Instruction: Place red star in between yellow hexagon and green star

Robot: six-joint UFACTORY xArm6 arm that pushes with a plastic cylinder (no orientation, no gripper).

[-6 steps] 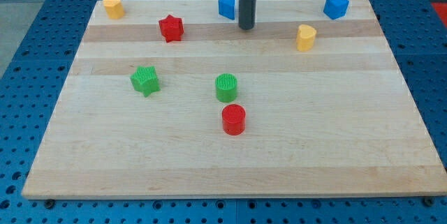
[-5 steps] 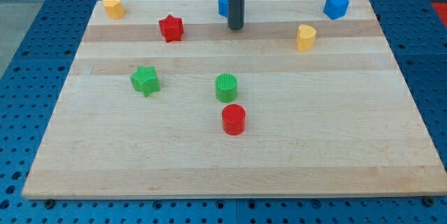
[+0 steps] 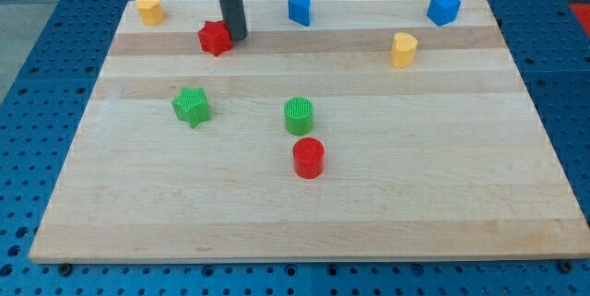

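The red star (image 3: 214, 39) lies near the board's top left. My tip (image 3: 236, 38) touches its right side. The yellow hexagon (image 3: 148, 8) sits at the top left corner, up and left of the red star. The green star (image 3: 192, 106) lies below the red star, on the left half of the board.
A blue block (image 3: 300, 8) and a blue hexagon-like block (image 3: 443, 7) sit along the top edge. A yellow block (image 3: 403, 49) is at the right. A green cylinder (image 3: 299, 115) and a red cylinder (image 3: 308, 158) stand near the middle of the wooden board (image 3: 461, 195).
My tip has moved left from beside the blue block to the red star's right side. The red star has shifted slightly left.
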